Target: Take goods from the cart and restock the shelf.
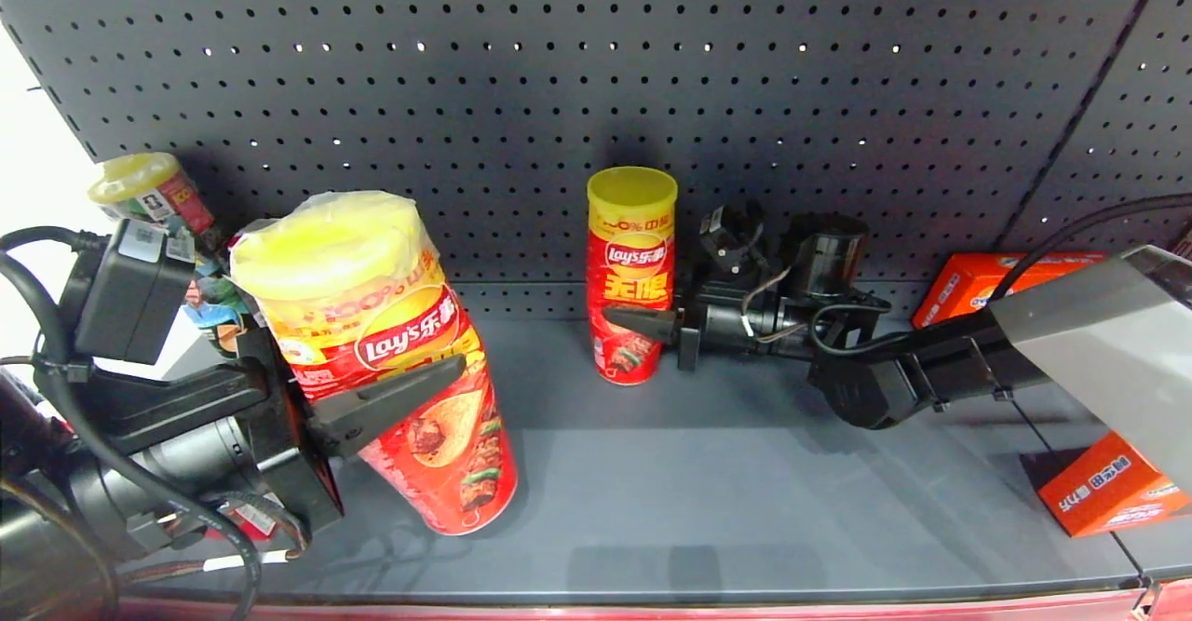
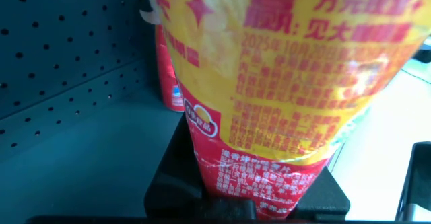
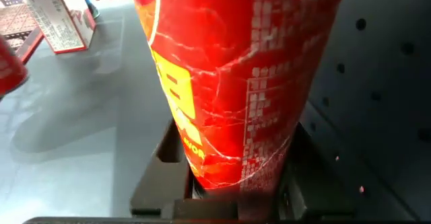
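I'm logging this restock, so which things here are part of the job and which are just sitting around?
In the job: tilted chip can, held by left gripper; upright chip can, held by right gripper; shelf.
Just sitting there: yellow-lidded can at far left; rear orange box; front orange box.

On the shelf (image 1: pixel 708 491), the middle can (image 1: pixel 631 249) stands upright just before the pegboard wall (image 1: pixel 559 62), with the right hand (image 1: pixel 633 318) clasping it from the right. The leaning can (image 1: pixel 372 304) tilts at the front left, gripped in the left hand (image 1: pixel 410 360). A small can (image 1: pixel 149 188) sits behind it, far left. At the right, the back box (image 1: pixel 987 286) lies by the wall and the front box (image 1: pixel 1108 495) nearer the edge.
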Robot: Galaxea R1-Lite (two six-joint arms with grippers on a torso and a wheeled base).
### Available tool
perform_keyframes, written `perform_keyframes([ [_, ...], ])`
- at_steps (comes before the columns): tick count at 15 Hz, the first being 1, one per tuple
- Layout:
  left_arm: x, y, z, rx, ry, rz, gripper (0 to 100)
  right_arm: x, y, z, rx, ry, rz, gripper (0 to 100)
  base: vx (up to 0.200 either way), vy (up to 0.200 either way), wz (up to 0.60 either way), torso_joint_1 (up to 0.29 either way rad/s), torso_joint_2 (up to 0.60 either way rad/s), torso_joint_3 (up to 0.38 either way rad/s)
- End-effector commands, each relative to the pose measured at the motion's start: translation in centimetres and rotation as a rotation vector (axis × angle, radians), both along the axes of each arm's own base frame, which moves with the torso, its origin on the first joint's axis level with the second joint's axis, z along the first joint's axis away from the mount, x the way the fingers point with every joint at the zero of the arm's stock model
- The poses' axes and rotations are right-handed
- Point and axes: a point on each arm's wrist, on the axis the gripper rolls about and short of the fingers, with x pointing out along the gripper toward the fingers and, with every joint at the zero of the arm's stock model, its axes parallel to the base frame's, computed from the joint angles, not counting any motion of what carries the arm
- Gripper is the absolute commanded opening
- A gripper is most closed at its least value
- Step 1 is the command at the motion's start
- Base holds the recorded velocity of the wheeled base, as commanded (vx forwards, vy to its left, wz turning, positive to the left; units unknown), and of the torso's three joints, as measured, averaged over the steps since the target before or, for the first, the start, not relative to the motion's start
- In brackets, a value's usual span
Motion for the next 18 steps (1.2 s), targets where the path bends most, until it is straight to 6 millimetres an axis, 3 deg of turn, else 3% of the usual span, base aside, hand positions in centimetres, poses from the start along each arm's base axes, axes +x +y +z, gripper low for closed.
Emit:
perform_keyframes([
  [1,0.0,0.0,0.0,0.000,0.001,0.000,0,-1.4,-0.7,1.6,0.012,-0.022,0.000,0,0.000,0.000,0.00,0.000,0.00,0.000],
  [6,-0.1,0.0,0.0,0.000,-0.003,-0.005,0,-8.2,-2.3,3.9,0.004,-0.005,0.036,0,0.000,0.000,0.00,0.000,0.00,0.000],
  [8,-0.1,0.0,0.1,-0.001,-0.005,-0.006,0,-11.1,-2.5,3.8,-0.004,0.016,0.017,0,0.000,0.000,0.00,0.000,0.00,0.000],
  [10,-0.1,-0.1,0.0,0.000,-0.002,-0.009,0,-14.3,-2.8,2.3,-0.012,0.028,0.029,0,0.000,0.000,0.00,0.000,0.00,0.000],
  [18,-0.1,0.0,0.0,-0.001,0.002,-0.002,0,-16.2,-4.1,-1.5,-0.030,0.053,0.002,0,0.000,0.000,0.00,0.000,0.00,0.000],
])
